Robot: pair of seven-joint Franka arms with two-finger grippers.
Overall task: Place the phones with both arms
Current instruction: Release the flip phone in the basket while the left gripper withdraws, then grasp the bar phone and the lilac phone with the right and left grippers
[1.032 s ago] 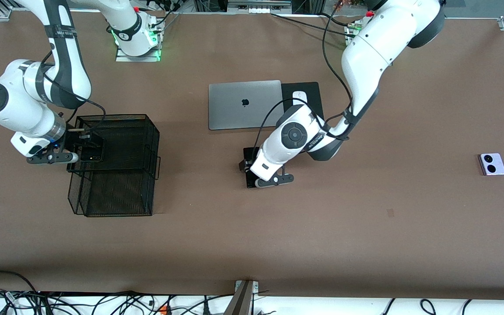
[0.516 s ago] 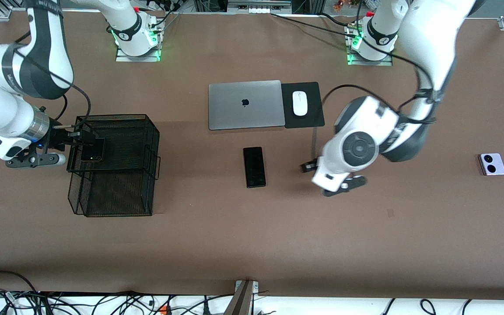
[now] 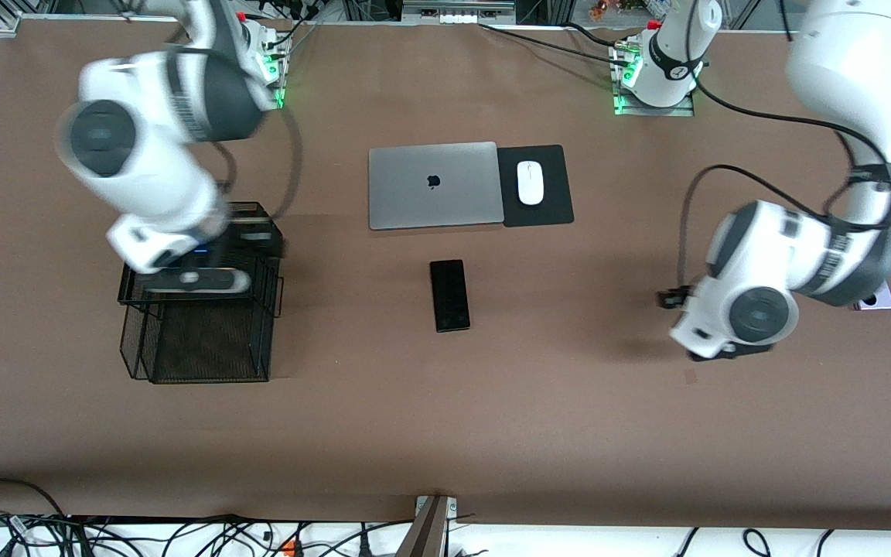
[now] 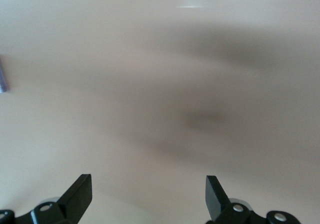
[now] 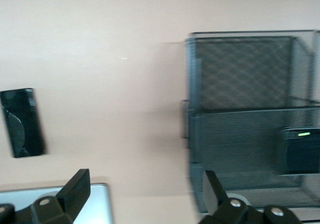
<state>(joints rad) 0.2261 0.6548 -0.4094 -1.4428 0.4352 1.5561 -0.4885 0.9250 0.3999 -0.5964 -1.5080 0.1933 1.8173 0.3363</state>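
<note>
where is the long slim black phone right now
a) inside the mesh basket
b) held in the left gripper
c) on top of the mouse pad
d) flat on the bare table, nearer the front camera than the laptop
d: the long slim black phone lies flat on the table, nearer the front camera than the laptop, with no gripper on it.

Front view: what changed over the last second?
The left gripper, open, left the long black phone on the table and swung toward the left arm's end, near the lilac phone. The right gripper, open, pulled away from the folded black phone, which now lies in the mesh organizer, and hangs over it. Laptop and mouse unchanged.
</note>
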